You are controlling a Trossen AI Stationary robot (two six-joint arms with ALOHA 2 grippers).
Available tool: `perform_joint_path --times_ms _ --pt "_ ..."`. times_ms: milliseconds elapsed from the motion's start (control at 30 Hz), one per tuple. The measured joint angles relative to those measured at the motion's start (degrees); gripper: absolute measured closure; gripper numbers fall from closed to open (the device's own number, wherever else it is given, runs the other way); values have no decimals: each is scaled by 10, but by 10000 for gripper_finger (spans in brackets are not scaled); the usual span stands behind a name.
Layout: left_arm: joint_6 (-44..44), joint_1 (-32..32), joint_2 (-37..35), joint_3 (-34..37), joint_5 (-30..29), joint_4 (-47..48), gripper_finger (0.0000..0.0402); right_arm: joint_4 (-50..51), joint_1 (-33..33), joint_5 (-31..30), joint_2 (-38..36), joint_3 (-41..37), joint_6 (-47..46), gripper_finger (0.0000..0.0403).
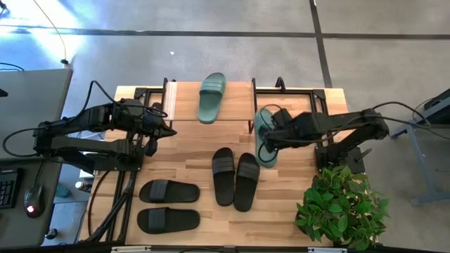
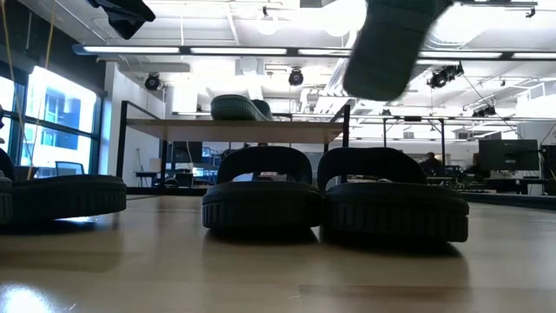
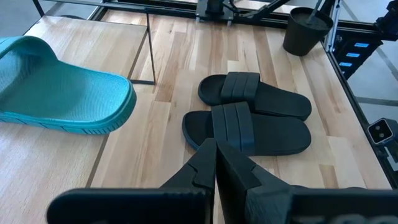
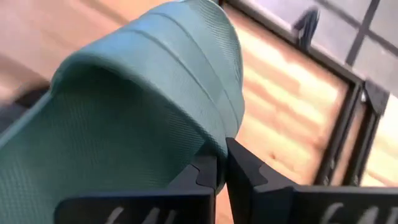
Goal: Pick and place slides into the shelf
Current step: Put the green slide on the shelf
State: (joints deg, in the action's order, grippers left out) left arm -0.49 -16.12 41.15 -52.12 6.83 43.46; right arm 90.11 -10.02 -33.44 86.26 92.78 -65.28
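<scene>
One sage-green slide [image 1: 211, 97] lies sole down on the shelf's top board [image 1: 235, 91] at the table's far side. My right gripper [image 1: 273, 135] is shut on the second green slide [image 1: 264, 144], to the right of the shelf and above the table. In the low view this slide [image 2: 391, 43] hangs high over the middle black pair [image 2: 261, 187]. A second black pair [image 1: 169, 205] lies near the front left. My left gripper [image 1: 169, 131] hovers shut and empty left of the shelf. My right gripper pinches the green slide between its two fingers at the edge of the wide ribbed strap [image 4: 217, 146]. The fingers come from above, slanting down from the table's right side. The slide hangs tilted below them, lifted clear of the table.
A potted plant [image 1: 341, 204] stands at the table's near right corner. The shelf's black frame [image 1: 249, 126] rises beside the held slide. The middle black pair [image 1: 235, 179] lies just in front of the held slide. Bare wood shows right of that pair.
</scene>
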Motion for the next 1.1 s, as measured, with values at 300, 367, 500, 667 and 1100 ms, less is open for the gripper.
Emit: perform_joint_path --times_ms 300,367,500,667,1100 --pt "0 0 0 0 0 0 401 -6 2 -162 0 144 78 403" --pt "0 0 0 0 0 0 401 -27 7 -206 0 172 114 403" --pt "0 0 0 0 0 0 401 -144 25 -249 0 205 262 403" --pt "0 0 0 0 0 0 401 -338 74 -194 1 207 536 403" --pt "0 0 0 0 0 0 401 -493 322 101 44 208 730 403"
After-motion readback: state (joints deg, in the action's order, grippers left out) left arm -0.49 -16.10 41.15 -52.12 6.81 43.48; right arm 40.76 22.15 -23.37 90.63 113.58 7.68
